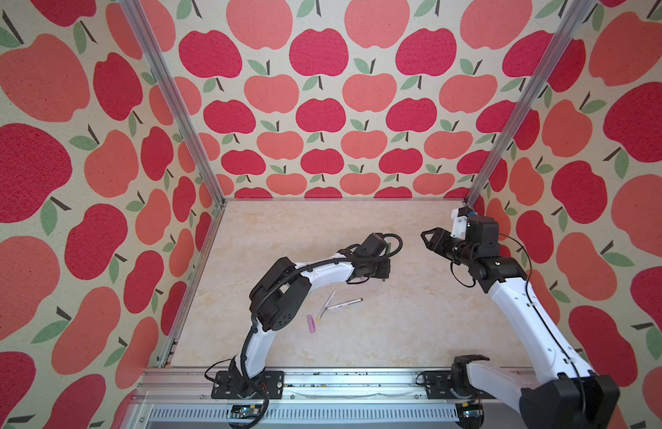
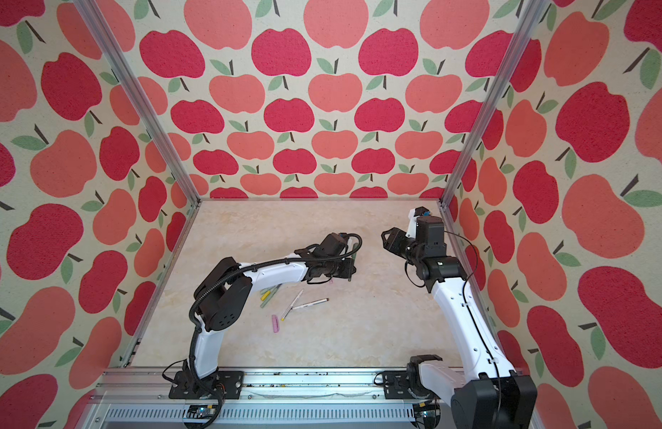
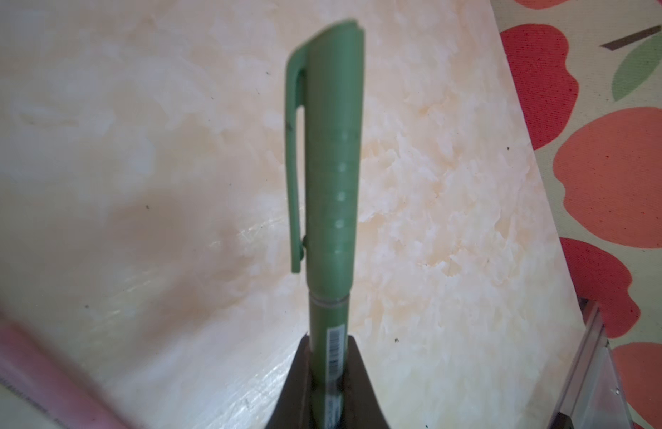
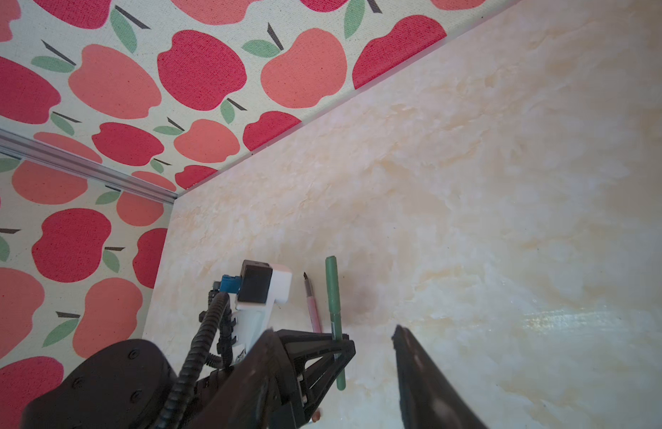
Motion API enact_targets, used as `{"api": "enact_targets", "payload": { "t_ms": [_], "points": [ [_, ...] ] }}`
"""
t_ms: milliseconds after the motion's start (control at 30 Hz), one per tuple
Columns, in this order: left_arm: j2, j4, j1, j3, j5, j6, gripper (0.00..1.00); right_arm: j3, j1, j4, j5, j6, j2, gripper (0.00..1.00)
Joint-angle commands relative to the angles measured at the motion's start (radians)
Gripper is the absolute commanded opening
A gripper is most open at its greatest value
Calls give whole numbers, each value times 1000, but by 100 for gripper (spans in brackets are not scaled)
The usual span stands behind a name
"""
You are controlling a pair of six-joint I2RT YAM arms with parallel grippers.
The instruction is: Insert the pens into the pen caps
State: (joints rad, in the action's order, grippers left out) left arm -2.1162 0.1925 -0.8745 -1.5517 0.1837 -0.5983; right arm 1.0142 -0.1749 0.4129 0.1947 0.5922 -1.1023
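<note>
I work over a cream marbled tabletop (image 1: 396, 334), closed in at 9, 12 and 3 o'clock by fabric walls (image 1: 322, 111) printed with red and coral apples, with aluminium corner posts (image 1: 175, 104) at 11 and 1 o'clock and an aluminium rail (image 1: 359, 379) above a slotted strip (image 1: 322, 413) at 6 o'clock, all evenly lit.

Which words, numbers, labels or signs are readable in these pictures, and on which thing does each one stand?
No text reads clearly as words or numbers.
Green pen: a barcode label on the barrel, bars only, no digits legible.
Pink pen: dark print along the barrel, too blurred to read.
Long white pen and second white pen: any print is too small to read in both top views.
</note>
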Motion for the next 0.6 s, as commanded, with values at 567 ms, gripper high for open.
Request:
{"api": "enact_targets", "payload": {
  "t_ms": [567],
  "points": [
    [-231,385,-9,-319,-105,33,10,-87,42,-45,57,53,42,54]
  ]
}}
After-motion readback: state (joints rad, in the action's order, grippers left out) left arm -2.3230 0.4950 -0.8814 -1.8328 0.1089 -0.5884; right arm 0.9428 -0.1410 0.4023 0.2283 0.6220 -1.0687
